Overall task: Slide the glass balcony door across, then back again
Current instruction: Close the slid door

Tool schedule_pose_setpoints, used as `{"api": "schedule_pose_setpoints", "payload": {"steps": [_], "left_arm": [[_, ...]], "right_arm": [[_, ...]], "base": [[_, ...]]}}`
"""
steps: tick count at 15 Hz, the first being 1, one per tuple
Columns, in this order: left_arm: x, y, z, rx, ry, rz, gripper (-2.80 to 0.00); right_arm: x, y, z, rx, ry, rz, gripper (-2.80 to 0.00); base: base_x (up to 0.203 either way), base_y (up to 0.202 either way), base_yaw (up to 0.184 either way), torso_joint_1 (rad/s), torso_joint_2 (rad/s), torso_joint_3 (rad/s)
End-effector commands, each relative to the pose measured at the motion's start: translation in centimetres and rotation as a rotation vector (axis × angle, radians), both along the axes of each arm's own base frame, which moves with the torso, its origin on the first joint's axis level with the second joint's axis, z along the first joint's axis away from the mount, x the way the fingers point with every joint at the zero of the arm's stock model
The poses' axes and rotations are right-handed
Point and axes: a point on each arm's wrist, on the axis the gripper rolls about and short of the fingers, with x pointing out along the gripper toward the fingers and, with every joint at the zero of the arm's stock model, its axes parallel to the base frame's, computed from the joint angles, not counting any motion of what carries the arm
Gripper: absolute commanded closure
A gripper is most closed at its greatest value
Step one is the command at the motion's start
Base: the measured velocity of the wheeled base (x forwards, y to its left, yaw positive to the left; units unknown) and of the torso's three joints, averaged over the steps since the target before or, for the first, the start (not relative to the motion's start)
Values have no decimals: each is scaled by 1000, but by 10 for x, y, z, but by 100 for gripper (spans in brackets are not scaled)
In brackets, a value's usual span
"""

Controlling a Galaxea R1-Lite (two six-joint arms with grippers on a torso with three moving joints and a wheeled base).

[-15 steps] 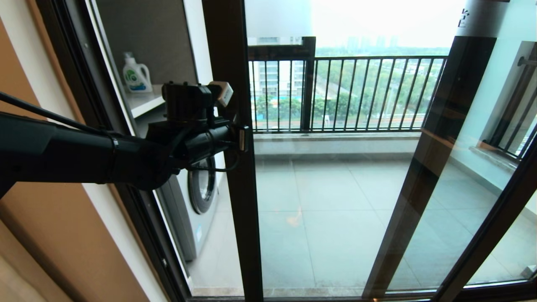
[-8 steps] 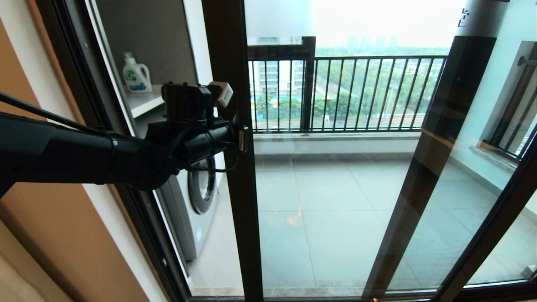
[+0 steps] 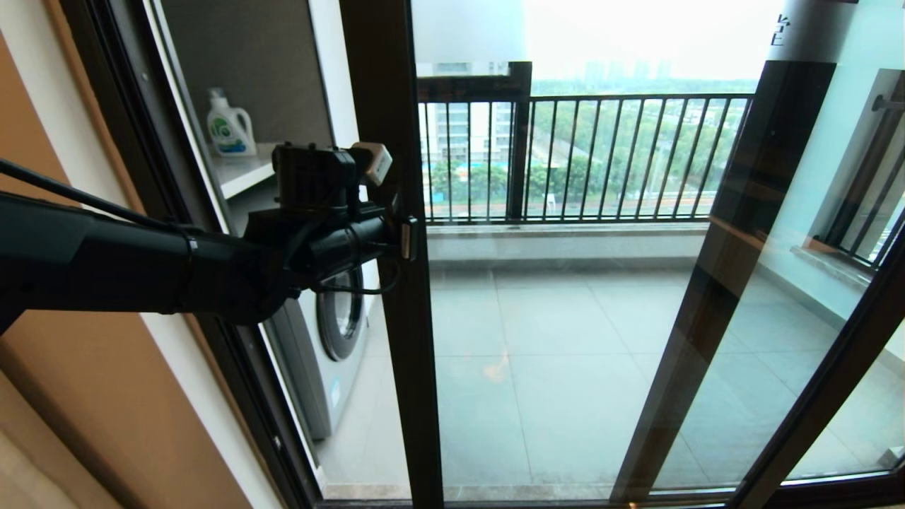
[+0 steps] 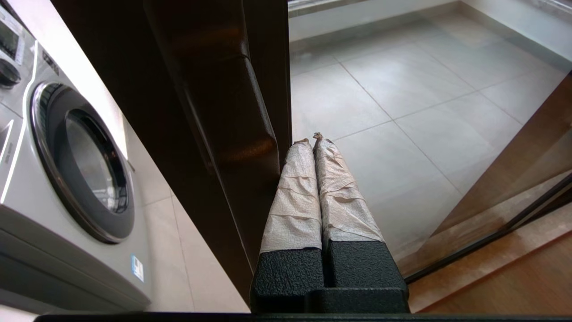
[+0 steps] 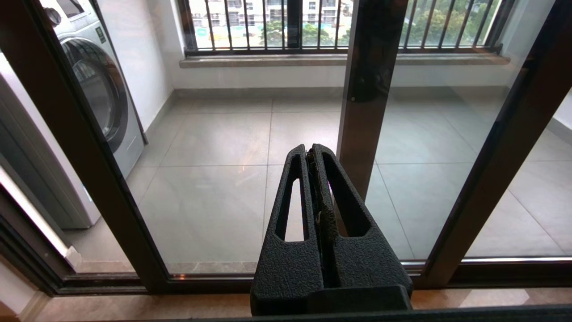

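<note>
The glass balcony door (image 3: 565,318) is a clear pane in a dark brown frame, with a frosted strip (image 3: 466,28) along its top. Its left stile (image 3: 389,353) stands left of centre in the head view. My left arm (image 3: 212,276) reaches across to that stile at mid height. In the left wrist view the left gripper (image 4: 311,137) is shut, and its taped fingers (image 4: 292,197) lie against the glass side of the dark bar handle (image 4: 232,112), holding nothing. My right gripper (image 5: 311,150) is shut and empty, low in front of the glass (image 5: 214,188), out of the head view.
Behind the left opening stand a washing machine (image 3: 339,318) and a shelf with a detergent bottle (image 3: 230,127). A second dark stile (image 3: 735,247) slants at the right. The black balcony railing (image 3: 601,155) is beyond the tiled floor. The floor track (image 5: 313,279) runs below.
My left wrist has dipped slightly down and to the left against the stile. The door frame shows no clear shift.
</note>
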Motion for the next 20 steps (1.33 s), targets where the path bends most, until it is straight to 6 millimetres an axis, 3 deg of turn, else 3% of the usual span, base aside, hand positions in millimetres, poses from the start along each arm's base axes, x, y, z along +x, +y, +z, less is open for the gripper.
{"api": "schedule_pose_setpoints", "payload": {"steps": [1, 20], "left_arm": [[1, 3, 0, 0, 0, 10, 0], [8, 18, -2, 4, 5, 53, 0]], "right_arm": [[1, 0, -3, -1, 13, 1, 0], [1, 0, -3, 0, 13, 1, 0]], "base": [[0, 0, 0, 0, 0, 0], [0, 0, 0, 0, 0, 0]]}}
